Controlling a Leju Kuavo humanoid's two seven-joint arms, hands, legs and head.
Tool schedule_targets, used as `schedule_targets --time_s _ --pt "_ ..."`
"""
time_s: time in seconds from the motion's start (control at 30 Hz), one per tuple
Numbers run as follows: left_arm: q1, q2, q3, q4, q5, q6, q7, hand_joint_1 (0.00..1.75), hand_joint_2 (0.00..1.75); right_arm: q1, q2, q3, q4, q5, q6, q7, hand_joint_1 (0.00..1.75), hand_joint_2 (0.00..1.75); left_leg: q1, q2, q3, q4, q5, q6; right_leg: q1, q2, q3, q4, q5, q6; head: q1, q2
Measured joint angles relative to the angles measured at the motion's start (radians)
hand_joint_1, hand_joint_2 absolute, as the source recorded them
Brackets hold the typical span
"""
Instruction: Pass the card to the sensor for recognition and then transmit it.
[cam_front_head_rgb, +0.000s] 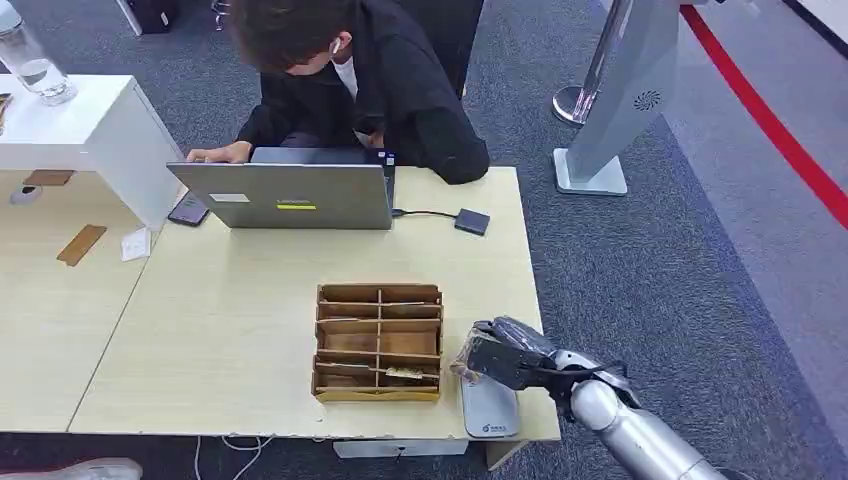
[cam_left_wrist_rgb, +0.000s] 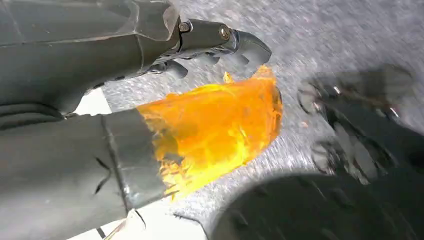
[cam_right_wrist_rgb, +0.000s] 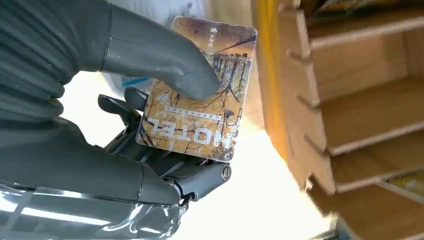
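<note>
My right hand (cam_front_head_rgb: 505, 358) hovers at the table's front right corner, just above the flat grey sensor pad (cam_front_head_rgb: 490, 408). It pinches a hotel card (cam_right_wrist_rgb: 200, 95) with a brown tree picture between thumb and fingers; the thumb presses on the card's face. The wooden compartment box (cam_front_head_rgb: 378, 340) stands directly left of this hand, and its slots (cam_right_wrist_rgb: 350, 100) sit close beside the card in the right wrist view. A single card lies in the box's front right slot (cam_front_head_rgb: 405, 373). My left hand (cam_left_wrist_rgb: 150, 45) hangs over grey carpet holding nothing, fingers apart, with orange tape on its thumb (cam_left_wrist_rgb: 215, 125).
A person in a dark jacket (cam_front_head_rgb: 380, 90) sits at the far side behind an open laptop (cam_front_head_rgb: 285, 195). A small dark adapter (cam_front_head_rgb: 472, 221) lies on the table. A white counter (cam_front_head_rgb: 90, 125) stands at left, and a grey kiosk stand (cam_front_head_rgb: 615, 100) on the carpet at right.
</note>
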Motion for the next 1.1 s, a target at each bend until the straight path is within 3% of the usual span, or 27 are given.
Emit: schedule_targets --time_s 0.23,1.1 --pt "0.023 0.032 0.024 0.000 0.003 -0.016 -0.002 0.00 0.00 -0.032 -0.006 0.018 0.035 -0.017 0.001 -0.004 1.75 1.75 0.000 0.000 0.000 0.000 0.000 0.000 0.000 0.000 0.000 0.000 0.000 0.000 0.000 0.000" --pt "0.040 0.038 0.075 0.000 -0.021 -0.033 -0.010 0.00 0.00 -0.054 -0.110 0.041 0.079 -0.055 -0.026 0.000 1.75 1.75 -0.001 0.000 0.000 0.000 0.000 0.000 0.000 0.000 0.001 0.000 0.000 0.000 0.000 0.000"
